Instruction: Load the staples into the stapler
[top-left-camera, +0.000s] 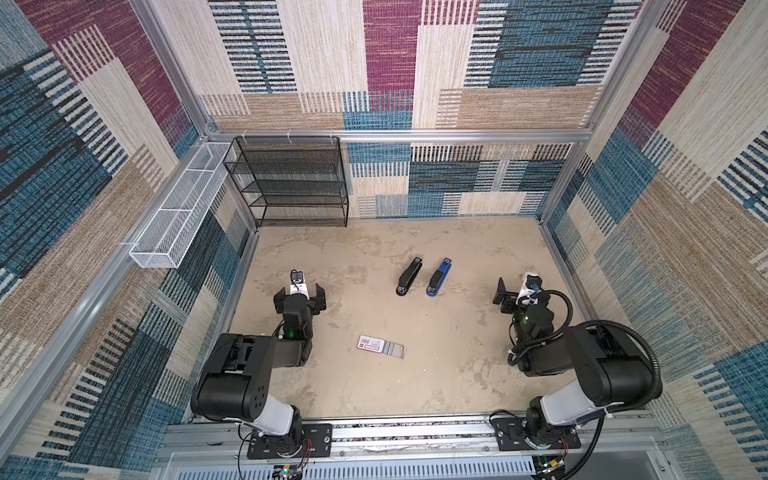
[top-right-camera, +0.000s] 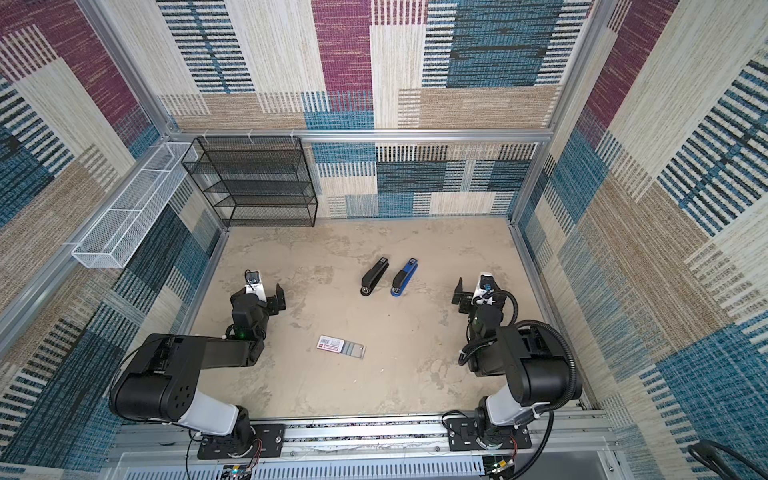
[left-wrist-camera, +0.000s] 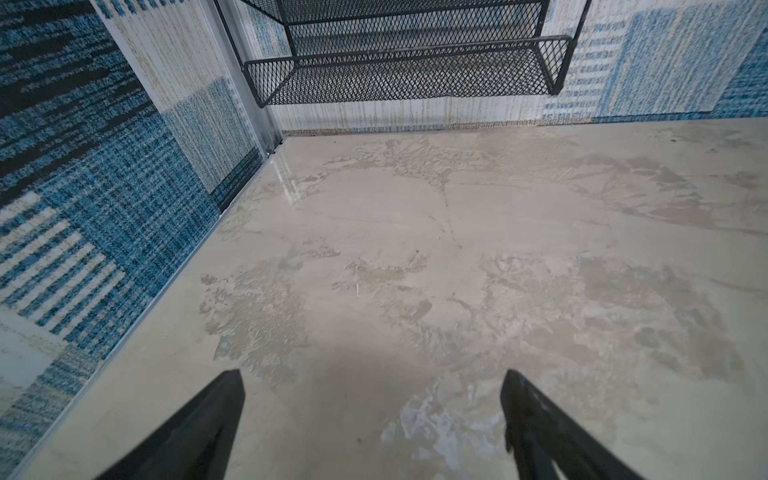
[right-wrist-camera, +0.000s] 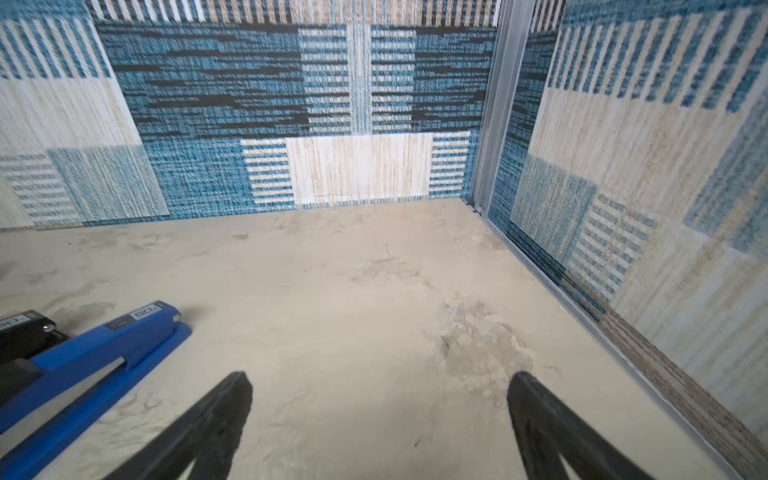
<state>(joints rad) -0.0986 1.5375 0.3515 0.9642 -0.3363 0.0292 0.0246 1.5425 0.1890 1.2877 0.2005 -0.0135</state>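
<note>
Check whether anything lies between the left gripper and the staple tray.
Nothing visible does. Only bare beige tabletop separates the open left gripper from the clear tray of grey staple strips; the black stapler and blue stapler lie farther back.

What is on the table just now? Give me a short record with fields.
staples: flat on the table, front middle; clear tray with a white-and-red box at one end
black stapler: closed, mid-table
blue stapler: closed, just right of the black one
left gripper: open, empty, over bare table
right gripper: open, empty, right of the blue stapler
rack: black mesh, back left corner
progress: staples not yet picked up
</note>
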